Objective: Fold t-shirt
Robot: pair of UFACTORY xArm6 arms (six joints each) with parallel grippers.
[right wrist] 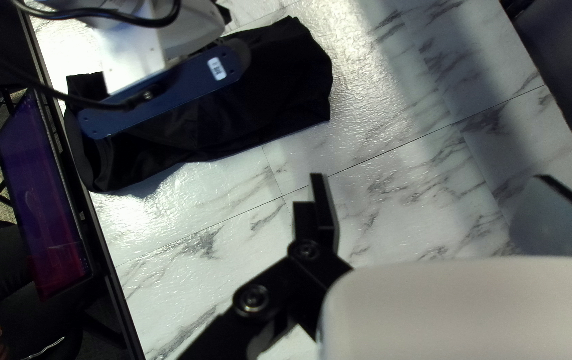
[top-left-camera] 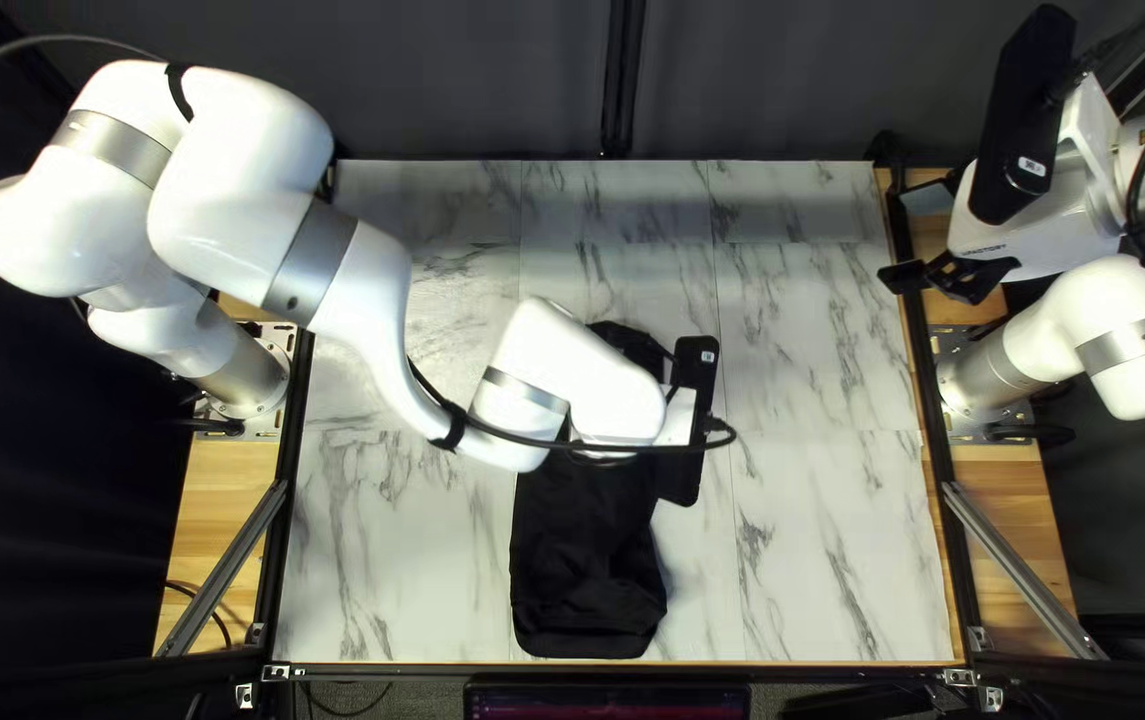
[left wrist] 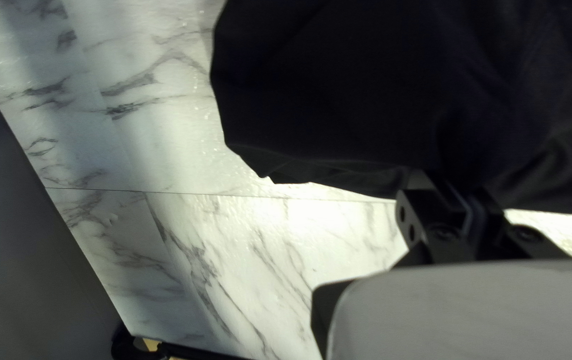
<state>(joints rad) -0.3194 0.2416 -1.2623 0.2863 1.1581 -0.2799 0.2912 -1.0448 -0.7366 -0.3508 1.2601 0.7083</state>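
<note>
Here's the black t-shirt (top-left-camera: 586,567), a long narrow strip running twelve to six across the table (top-left-camera: 826,547), its bare end at six o'clock. Left claw (left wrist: 456,185) is clenched on cloth at its edge! Right claw (right wrist: 431,176), out at two o'clock, is spread wide and empty. This should handle light, limp and quick to crease, nothing fragile; best bite is every layer, near an end's corners.

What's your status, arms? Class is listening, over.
Left end effector shut on t-shirt. Right end effector open, away from it. Left arm partly hides t-shirt from above.
</note>
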